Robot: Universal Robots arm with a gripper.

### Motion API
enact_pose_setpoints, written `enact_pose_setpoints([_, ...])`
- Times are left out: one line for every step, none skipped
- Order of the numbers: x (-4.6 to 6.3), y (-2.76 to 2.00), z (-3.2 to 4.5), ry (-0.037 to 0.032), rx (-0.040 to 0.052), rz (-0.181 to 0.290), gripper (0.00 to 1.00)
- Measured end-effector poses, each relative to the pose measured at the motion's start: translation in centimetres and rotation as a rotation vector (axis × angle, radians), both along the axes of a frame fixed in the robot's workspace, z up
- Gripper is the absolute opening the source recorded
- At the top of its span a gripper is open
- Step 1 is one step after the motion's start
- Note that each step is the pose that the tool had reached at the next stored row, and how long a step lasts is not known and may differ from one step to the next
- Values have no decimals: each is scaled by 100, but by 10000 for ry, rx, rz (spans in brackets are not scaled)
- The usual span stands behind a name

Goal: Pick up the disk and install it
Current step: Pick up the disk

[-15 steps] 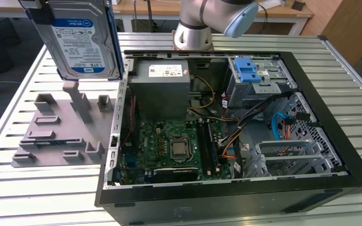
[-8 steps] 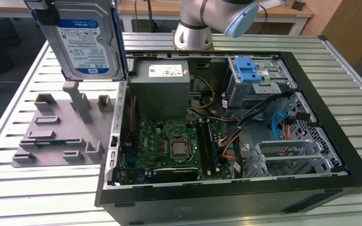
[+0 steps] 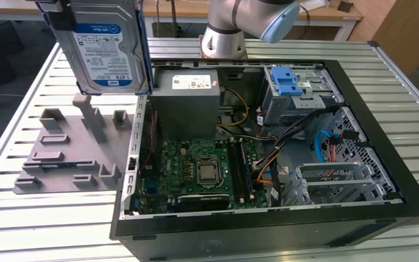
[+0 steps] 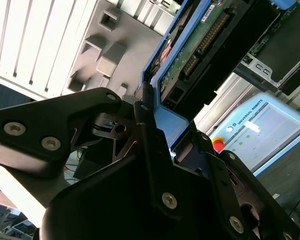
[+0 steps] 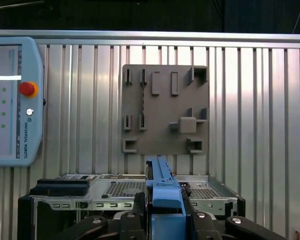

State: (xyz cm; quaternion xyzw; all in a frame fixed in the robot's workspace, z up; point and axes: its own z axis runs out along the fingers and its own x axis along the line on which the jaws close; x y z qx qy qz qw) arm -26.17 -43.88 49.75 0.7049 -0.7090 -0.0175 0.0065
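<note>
In the exterior view, the disk [image 3: 102, 46] hung upright at the exterior view's upper left, its white-and-blue label facing the camera. It was held clear above the grey plastic stand [image 3: 71, 158], which lay on the slatted metal table [image 3: 20, 218]. Just to the exterior view's right of the stand sat an open computer case [image 3: 370, 164], its motherboard [image 3: 195, 169] exposed. The robot arm [image 3: 246, 22] rose behind the case.

In the second wrist view, the black gripper [image 4: 170, 120] was drawn in narrowly onto the disk's blue bracket [image 4: 177, 120], its fingers [image 4: 145, 130] pressing opposite sides. The disk's green circuit board [image 4: 190, 55] faced this camera. A teach pendant [image 4: 260, 125] lay beyond.

In the first wrist view, the disk appeared edge-on as a blue strip gripped between the fingers. Beyond it, the stand, the pendant and the case rested on the table.
</note>
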Motion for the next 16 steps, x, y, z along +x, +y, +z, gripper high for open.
enact_pose_setpoints([12,-3,0,-1,0,0,36])
enact_pose_setpoints([24,-6,0,-1,0,0,36])
enact_pose_setpoints([36,-9,0,-1,-1,0,36])
enact_pose_setpoints([48,-11,0,-1,0,0,36])
enact_pose_setpoints([61,-14,0,0,-1,0,36])
enact_pose_setpoints([73,-17,0,0,0,0,36])
enact_pose_setpoints([85,-21,0,0,-1,1,36])
enact_pose_setpoints([99,-24,0,-1,0,0,36])
enact_pose_setpoints([113,-27,-1,-1,0,0,36])
enact_pose_setpoints([126,-30,0,-1,0,1,36])
enact_pose_setpoints([139,-33,0,-1,0,0,36])
enact_pose_setpoints([153,-36,0,-1,-1,1,36])
enact_pose_setpoints([168,-38,0,0,-1,0,36])
enact_pose_setpoints([185,-41,0,-1,0,0,36])
enact_pose_setpoints([204,-43,0,0,-1,0,36])
enact_pose_setpoints([223,-45,0,0,-1,0,36])
